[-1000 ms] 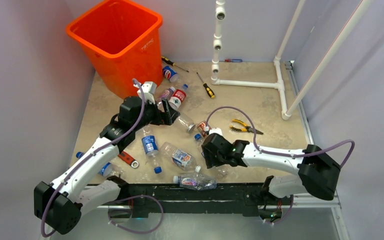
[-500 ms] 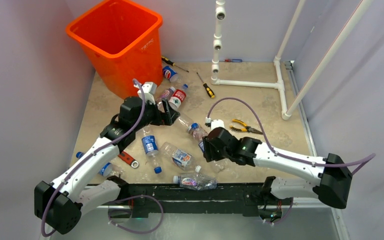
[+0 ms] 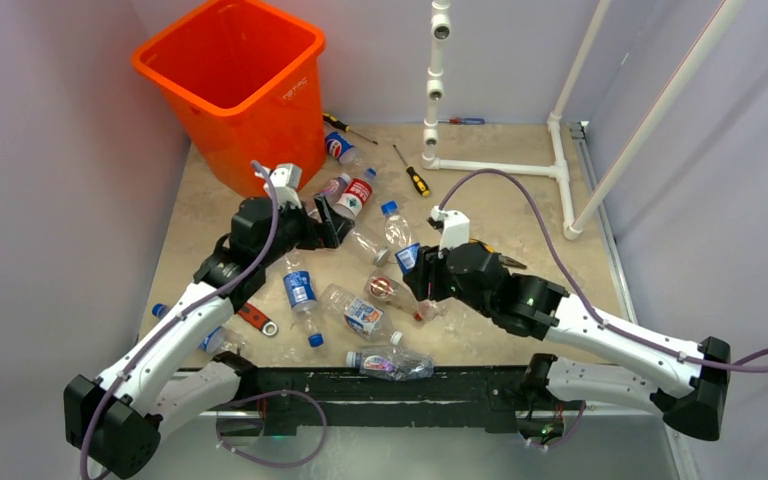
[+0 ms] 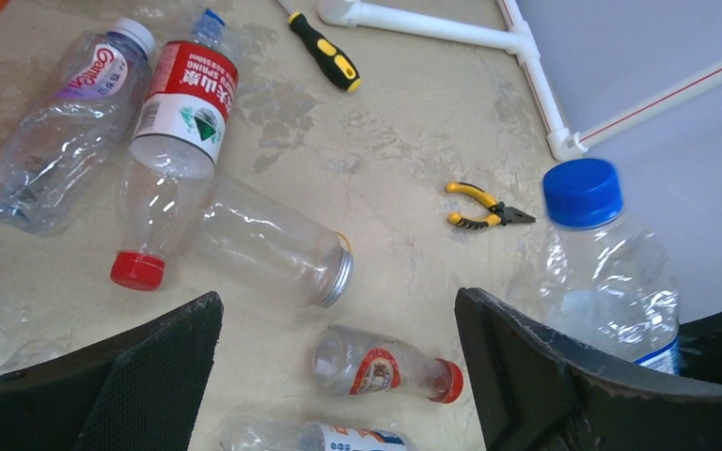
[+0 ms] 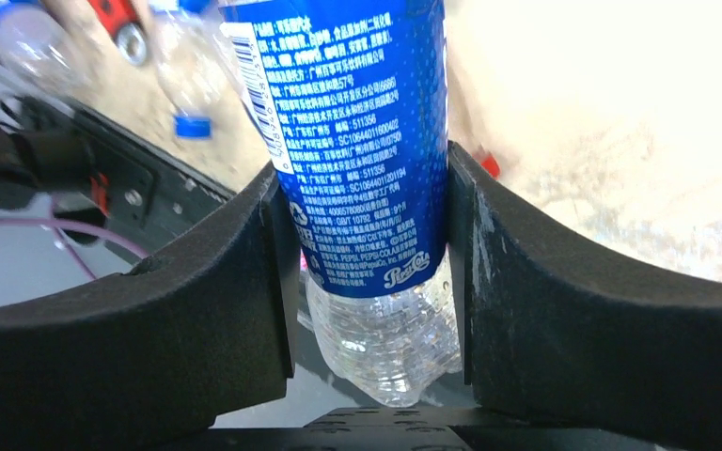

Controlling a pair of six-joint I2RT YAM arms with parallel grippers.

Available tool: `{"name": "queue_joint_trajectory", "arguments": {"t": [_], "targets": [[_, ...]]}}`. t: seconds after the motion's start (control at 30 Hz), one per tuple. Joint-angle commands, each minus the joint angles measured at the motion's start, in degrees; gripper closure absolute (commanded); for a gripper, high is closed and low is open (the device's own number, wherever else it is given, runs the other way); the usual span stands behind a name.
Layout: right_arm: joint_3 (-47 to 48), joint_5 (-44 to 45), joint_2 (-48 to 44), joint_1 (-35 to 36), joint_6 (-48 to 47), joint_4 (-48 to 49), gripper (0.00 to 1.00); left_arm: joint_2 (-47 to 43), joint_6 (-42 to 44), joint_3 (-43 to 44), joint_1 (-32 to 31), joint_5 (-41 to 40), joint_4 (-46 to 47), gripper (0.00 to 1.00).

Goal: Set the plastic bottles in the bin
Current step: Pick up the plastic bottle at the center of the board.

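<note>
**Q:** Largest entries first?
**A:** One worktop [image 3: 520,210], beige and mottled. One orange bin [image 3: 250,140], upright in the far-left corner, mouth facing up. One white pipe frame [image 3: 500,167], far right.

**Q:** And the two arms?
**A:** The left fingers [image 4: 188,338] are spread wide with nothing between them, hanging over the bottles near the bin's foot. The right fingers [image 5: 254,244] are clamped on the blue-labelled Pepsi bottle [image 5: 357,113], one pad flat against each side of the label.

**Q:** Location of that bottle?
**A:** Mid-worktop, apart from the bin, blue cap towards the far side. It seems lifted clear of the surface, though the overhead view does not settle that.

**Q:** Other bottles?
**A:** All lying on the worktop outside the bin.
- Red-labelled bottle [image 4: 183,103], red cap, ahead of the left fingers.
- Capless clear bottle [image 4: 273,246], silver rim, touching the red-labelled one.
- Purple-labelled bottle [image 4: 56,122], white cap, just beside the red-labelled one.
- Small red-capped bottle [image 4: 385,366], nearer the fingers.
- Several more towards the near edge, among them the front bottle [image 3: 390,363] just beside that edge.

**Q:** Small items?
**A:** Red-handled wrench [image 3: 255,318], yellow pliers [image 4: 484,207], yellow-and-black screwdriver [image 4: 324,52].
</note>
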Motion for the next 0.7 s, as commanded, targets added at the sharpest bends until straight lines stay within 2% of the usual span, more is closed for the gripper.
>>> {"name": "queue_joint_trajectory", "arguments": {"t": [0.0,0.2,0.37,0.53,0.67], "targets": [[-0.22,3.96,-2.45,0.37,-1.82,10.96,0.58,-3.5,-2.42,-1.26,0.77,-2.79,4.53,0.07],[-5.36,5.56,-3.71,0.37,-3.53,24.49,0.58,-4.4,-4.6,-2.3,1.29,-2.31,7.22,0.06],[-11.67,2.74,-5.87,0.37,-6.04,39.43,0.58,-4.31,-9.44,-4.99,2.87,2.71,14.86,0.04],[-16.11,-0.07,-8.14,0.37,-7.59,46.38,0.59,-7.1,-13.76,-8.81,3.84,3.72,21.8,0.01],[-19.3,-3.24,-9.52,0.37,-8.47,51.13,0.6,-8.61,-13.4,-9.37,4.04,5.18,24.77,0.01]]}}
